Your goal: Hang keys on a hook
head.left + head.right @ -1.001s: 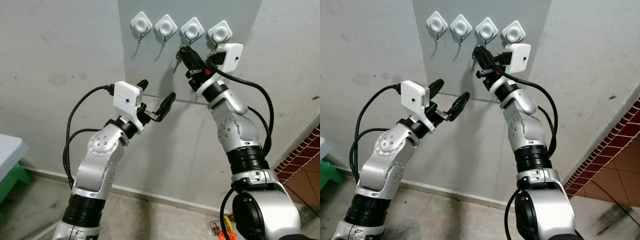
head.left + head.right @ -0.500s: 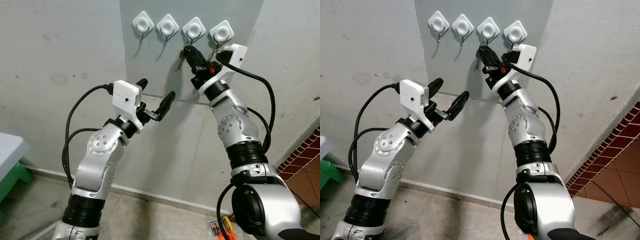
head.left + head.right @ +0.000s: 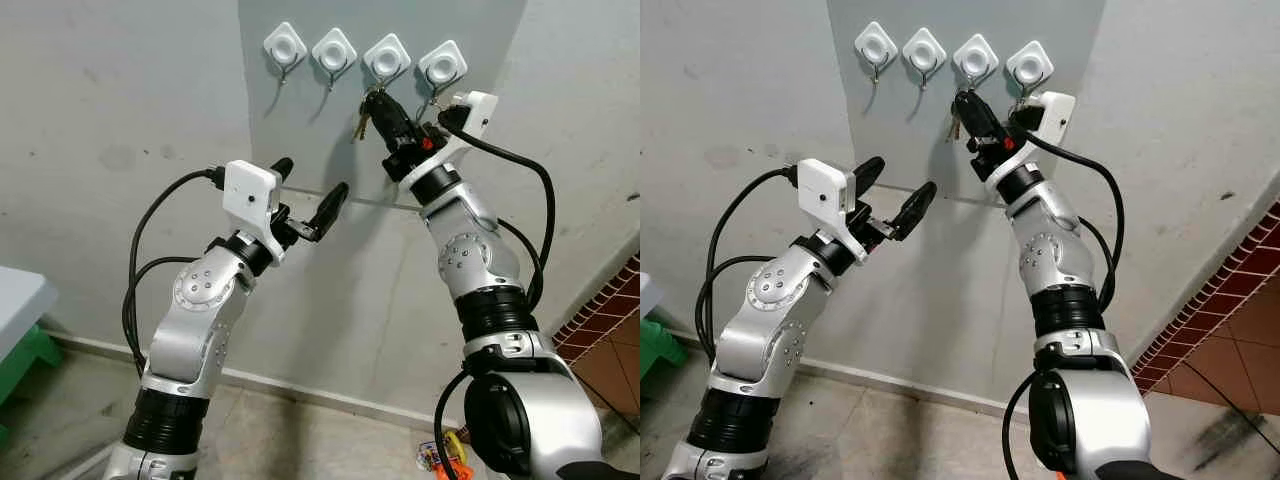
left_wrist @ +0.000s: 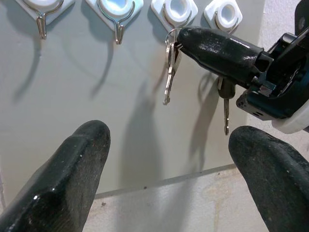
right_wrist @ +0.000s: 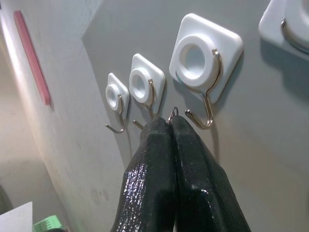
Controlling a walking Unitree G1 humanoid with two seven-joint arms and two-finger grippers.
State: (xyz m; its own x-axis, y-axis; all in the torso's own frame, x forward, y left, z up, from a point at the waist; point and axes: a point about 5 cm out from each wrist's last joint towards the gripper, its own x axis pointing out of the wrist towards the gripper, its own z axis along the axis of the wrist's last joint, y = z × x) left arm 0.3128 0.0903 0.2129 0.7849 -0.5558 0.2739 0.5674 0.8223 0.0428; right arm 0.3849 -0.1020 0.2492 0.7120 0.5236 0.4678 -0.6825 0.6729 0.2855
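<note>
Silver keys on a thin wire ring (image 4: 169, 72) hang from the tips of the right gripper (image 3: 378, 97), whose two black fingers are pressed together on the ring, with the blades dangling straight down below them. The whole move turns on one small gap: in the right wrist view the ring's loop (image 5: 173, 113) pokes out just above the fingertips, just beside and slightly below the upturned tip of the third white square wall hook (image 5: 205, 63) with its curved metal prong. The ring looks not yet over that prong; it probably needs a short lift up and over, then a lowering onto the curve. A separate dark-headed key (image 4: 225, 104) already hangs from the fourth hook (image 3: 441, 65), close by the right wrist, so sideways room is tight. The left gripper (image 3: 310, 198) hovers lower on the grey panel (image 3: 300, 130), well apart from the hooks, fingers spread wide and holding nothing. The right arm is plainly the nearer one.
</note>
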